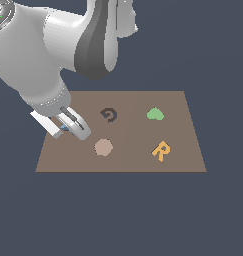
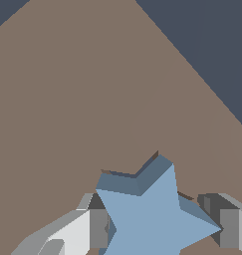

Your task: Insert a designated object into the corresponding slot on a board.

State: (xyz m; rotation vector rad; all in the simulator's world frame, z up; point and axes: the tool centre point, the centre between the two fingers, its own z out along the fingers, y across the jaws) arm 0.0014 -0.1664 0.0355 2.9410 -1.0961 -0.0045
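Pincer [image 1: 73,126] is low over the board's [image 1: 183,160] edge on the exterior view's left, fingers [image 2: 97,228] pinching the light-blue star [image 2: 152,219] from both sides. Wrist view: star sits partly down in a dark star-shaped slot [image 2: 153,158], slot edges showing just past two points, upper face above board level. Elsewhere on the board: dark G cutout [image 1: 109,115], green heart-like piece [image 1: 155,114], orange R [image 1: 161,151], pale tan rounded piece [image 1: 103,147].
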